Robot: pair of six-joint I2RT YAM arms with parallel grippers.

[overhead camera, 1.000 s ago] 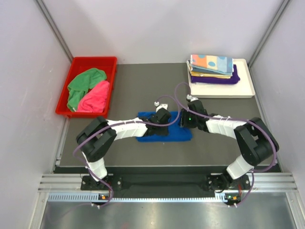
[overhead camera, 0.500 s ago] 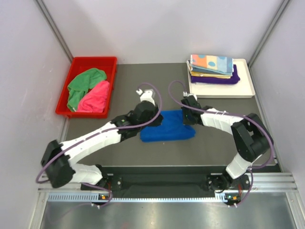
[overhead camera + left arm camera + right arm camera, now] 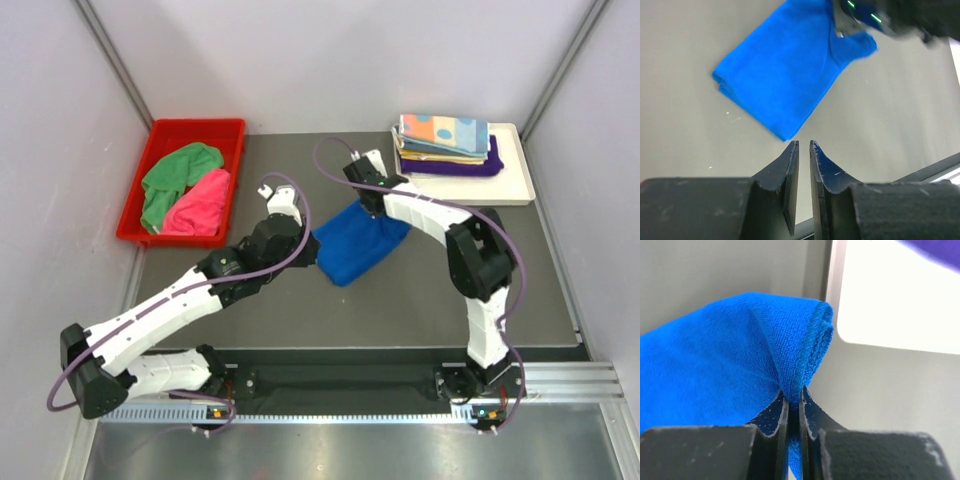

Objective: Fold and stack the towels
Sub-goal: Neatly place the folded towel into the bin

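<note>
Left fingers stand only narrowly apart with nothing between them, just short of the near-left end of the blue towel, over the middle of the tabletop. That folded royal blue towel runs slantwise from the middle of the tabletop up toward the far right. Its near end rests on the surface.

At its far end, the right fingers are pinched tight on the towel's stitched hem, and the cloth bunches into folds where they grip it.

Along the far edge, a red bin sits at the far left corner. It holds a crumpled green towel and a crumpled pink towel, which touch each other. At the far right corner, a white tray carries a stack of folded towels, with the orange-pink dotted towel on top and a purple towel at the bottom.
</note>
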